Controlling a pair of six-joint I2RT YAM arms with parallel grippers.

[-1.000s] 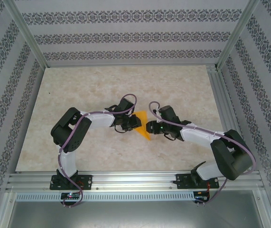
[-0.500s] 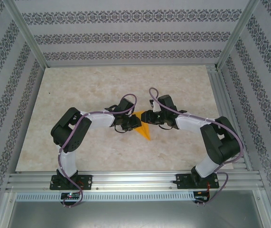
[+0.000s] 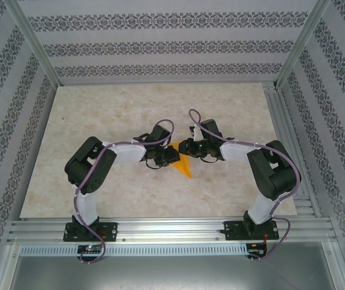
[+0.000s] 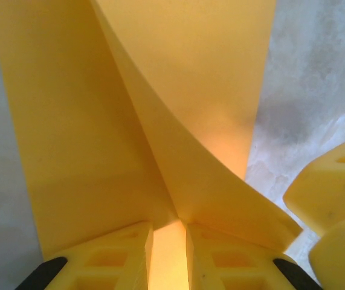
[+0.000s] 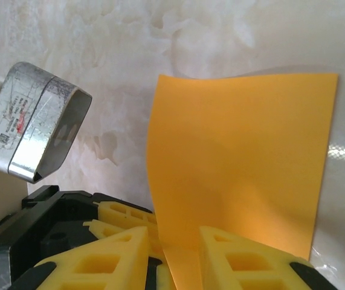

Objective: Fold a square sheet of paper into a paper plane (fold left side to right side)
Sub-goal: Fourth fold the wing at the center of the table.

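The paper (image 3: 185, 165) sits mid-worktop (image 3: 99, 115) between both arms, with one flap lifted and curling over, not creased flat. I judge the left-to-right fold only begun, with the later plane folds all left to do. The left fingers (image 4: 124, 254) are part open at the paper and the right fingers (image 5: 232, 263) are still closing. From above, the arms hide most of it.

The bench (image 3: 99, 103) has a pale marbled top. Patterned walls (image 3: 160, 45) enclose it, with an aluminium rail (image 3: 172, 229) along its near edge.
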